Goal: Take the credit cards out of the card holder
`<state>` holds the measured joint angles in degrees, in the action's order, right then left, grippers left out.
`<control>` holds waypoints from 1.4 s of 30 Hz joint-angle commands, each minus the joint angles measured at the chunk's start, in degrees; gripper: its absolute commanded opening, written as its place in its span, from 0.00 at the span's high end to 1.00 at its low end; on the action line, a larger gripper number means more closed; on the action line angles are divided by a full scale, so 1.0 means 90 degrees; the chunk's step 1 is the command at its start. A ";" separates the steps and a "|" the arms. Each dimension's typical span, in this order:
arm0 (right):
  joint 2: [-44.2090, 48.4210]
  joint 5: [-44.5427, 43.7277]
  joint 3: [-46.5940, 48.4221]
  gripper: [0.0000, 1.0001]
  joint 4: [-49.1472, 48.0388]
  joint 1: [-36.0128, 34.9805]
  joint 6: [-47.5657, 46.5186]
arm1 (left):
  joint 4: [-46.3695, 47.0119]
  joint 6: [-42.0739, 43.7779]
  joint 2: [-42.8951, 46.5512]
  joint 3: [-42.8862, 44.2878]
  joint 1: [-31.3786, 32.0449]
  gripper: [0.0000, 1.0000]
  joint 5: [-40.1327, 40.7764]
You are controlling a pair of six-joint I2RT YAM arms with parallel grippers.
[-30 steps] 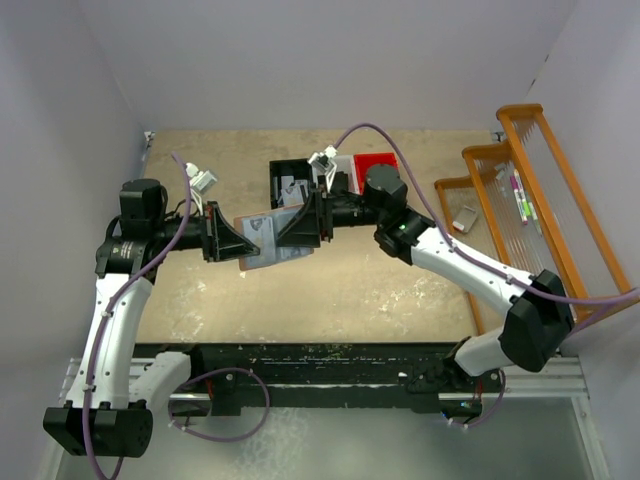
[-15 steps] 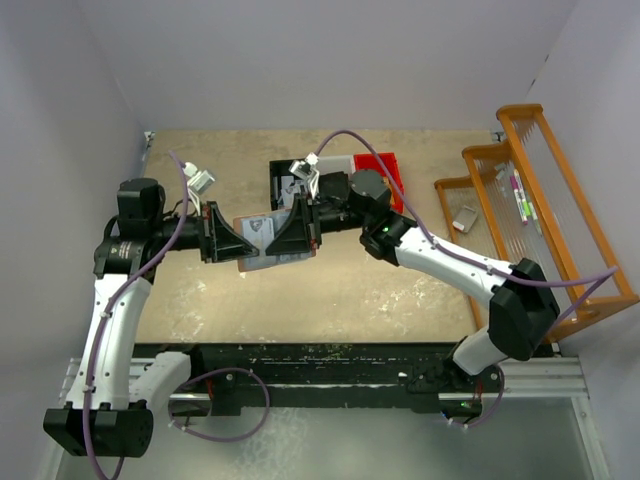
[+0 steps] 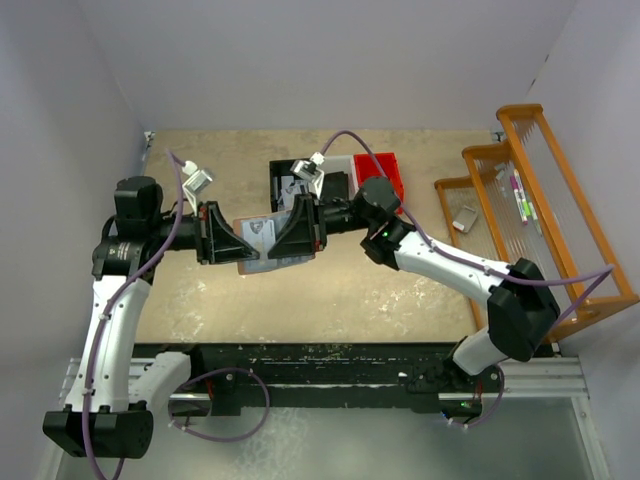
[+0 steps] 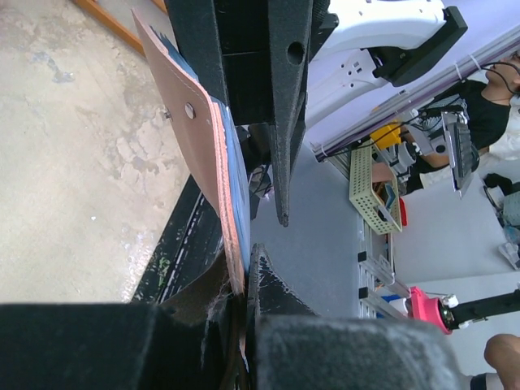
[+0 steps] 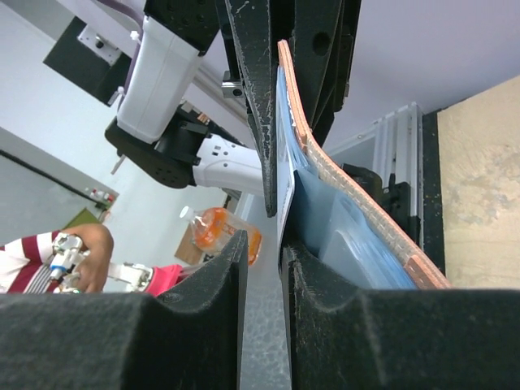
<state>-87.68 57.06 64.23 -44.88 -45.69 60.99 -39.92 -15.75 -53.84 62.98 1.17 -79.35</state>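
From above, your arms reach toward each other over the table (image 3: 400, 285), with the card holder (image 3: 262, 238) held aloft between the left gripper (image 3: 241, 250) and the right gripper (image 3: 283, 243). In the left wrist view, the jaws are clamped on the holder's pink edge. In the right wrist view, the fingers are slightly apart, astride a thin pale edge (image 5: 281, 187) at the holder's blue inside.

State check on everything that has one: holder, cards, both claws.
card holder, open, held off the table between both claws.
left claw, shut on the card holder's edge.
right claw, narrow gap, astride a thin pale edge at the holder's blue inside; cannot tell if clamped.
credit cards, cannot tell; that pale edge may be one.
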 commanded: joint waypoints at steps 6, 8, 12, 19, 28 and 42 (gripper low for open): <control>0.0103 -0.0164 -0.0020 0.83 -0.1572 0.0170 0.1027 | 0.0364 -0.0144 0.0140 0.0290 0.0026 1.00 -0.0529; 0.0148 -0.0322 -0.0077 0.86 -0.1577 0.0258 0.1097 | 0.0371 -0.0145 0.0174 0.0290 0.0026 1.00 -0.0548; 0.0338 -0.0727 -0.0046 1.00 -0.1073 0.0349 0.0832 | 0.0421 -0.0175 0.0201 0.0292 0.0026 1.00 -0.0556; 0.0684 -0.1077 -0.0042 1.00 -0.0052 0.0360 0.0193 | 0.0427 -0.0182 0.0211 0.0287 0.0027 1.00 -0.0553; 0.0959 -0.1359 -0.0037 1.00 0.0576 0.0355 -0.0338 | 0.0486 -0.0336 0.0213 0.0307 0.0027 0.68 -0.0581; 0.1027 -0.1235 -0.0066 1.00 0.1106 0.0350 -0.0733 | 0.1350 -0.1127 0.0438 0.0128 0.0026 0.96 -0.0685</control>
<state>-80.44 45.80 62.76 -37.12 -42.81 57.34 -32.62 -23.64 -51.59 63.46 1.26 -82.00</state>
